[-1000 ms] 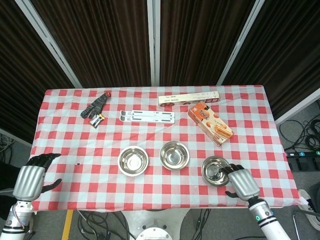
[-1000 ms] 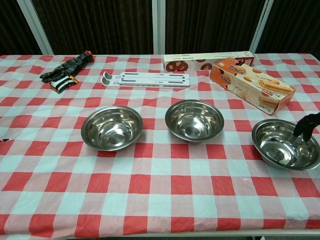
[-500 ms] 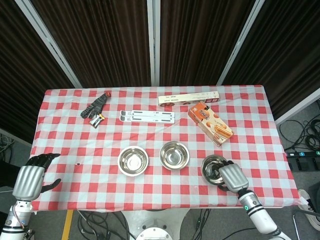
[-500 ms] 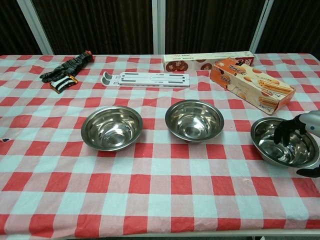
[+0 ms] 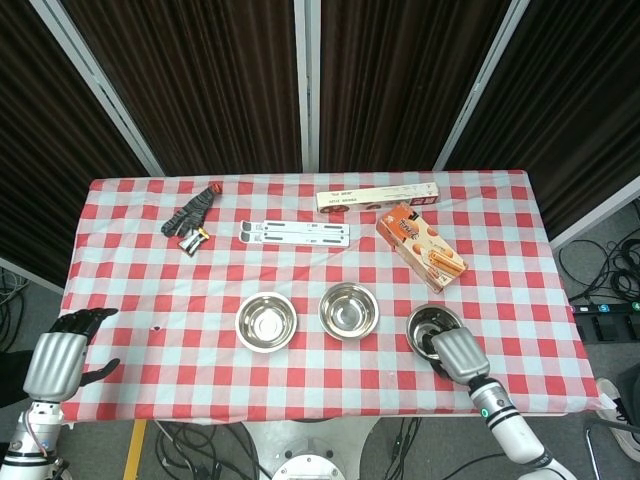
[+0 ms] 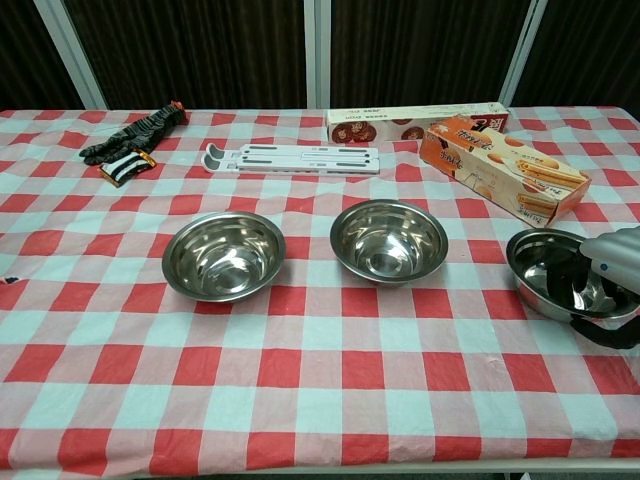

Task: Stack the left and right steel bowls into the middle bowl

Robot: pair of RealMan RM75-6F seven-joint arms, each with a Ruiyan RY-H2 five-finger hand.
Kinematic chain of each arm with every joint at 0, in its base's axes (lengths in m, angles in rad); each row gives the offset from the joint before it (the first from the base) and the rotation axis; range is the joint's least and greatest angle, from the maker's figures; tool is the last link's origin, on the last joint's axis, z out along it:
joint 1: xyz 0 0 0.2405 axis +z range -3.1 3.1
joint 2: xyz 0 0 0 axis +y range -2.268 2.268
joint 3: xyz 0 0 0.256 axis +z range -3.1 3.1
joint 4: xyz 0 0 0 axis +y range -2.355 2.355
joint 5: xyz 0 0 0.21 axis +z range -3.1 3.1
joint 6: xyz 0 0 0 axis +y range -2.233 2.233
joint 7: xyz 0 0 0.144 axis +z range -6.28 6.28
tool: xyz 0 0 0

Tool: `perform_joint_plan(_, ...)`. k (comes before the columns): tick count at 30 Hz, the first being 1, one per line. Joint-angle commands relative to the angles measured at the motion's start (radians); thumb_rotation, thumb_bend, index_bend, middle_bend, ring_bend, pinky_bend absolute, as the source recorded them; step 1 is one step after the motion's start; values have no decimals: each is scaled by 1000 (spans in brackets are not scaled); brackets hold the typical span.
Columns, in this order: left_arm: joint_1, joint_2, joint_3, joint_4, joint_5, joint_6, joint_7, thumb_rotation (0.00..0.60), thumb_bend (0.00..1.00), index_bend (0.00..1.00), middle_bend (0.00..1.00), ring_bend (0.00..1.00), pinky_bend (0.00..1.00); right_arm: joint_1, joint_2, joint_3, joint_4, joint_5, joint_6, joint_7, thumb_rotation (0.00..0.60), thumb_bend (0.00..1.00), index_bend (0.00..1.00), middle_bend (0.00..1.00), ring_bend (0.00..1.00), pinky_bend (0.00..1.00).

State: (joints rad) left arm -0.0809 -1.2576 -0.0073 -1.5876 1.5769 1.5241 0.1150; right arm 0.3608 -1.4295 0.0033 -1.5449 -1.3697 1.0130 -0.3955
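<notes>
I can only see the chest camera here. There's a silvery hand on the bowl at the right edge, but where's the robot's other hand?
Observer: The left hand hangs off the table's near left corner, fingers apart, holding nothing.
Visitor: Is it near the left bowl?
Observer: No. The left bowl sits well inboard, with bare checkered cloth between them.
Visitor: And does the right hand cover its whole bowl?
Observer: No. From the head camera, the right hand sits on the near rim of the right bowl; the far rim shows.
</notes>
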Motion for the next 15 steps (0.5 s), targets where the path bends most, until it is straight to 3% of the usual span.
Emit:
perform_joint_plan(1,0,1,0,0,0,1,-1,600,140,313,394,300,319,0,-4,-1,3,2,7,-3,600,405,584,513,419,524)
perform_joint_plan(15,2,3,1,3,-7,-4,-13,600,140,313,394,300,320,-1,8,-6,7,-7,40,32,600,475,697,598,511,652)
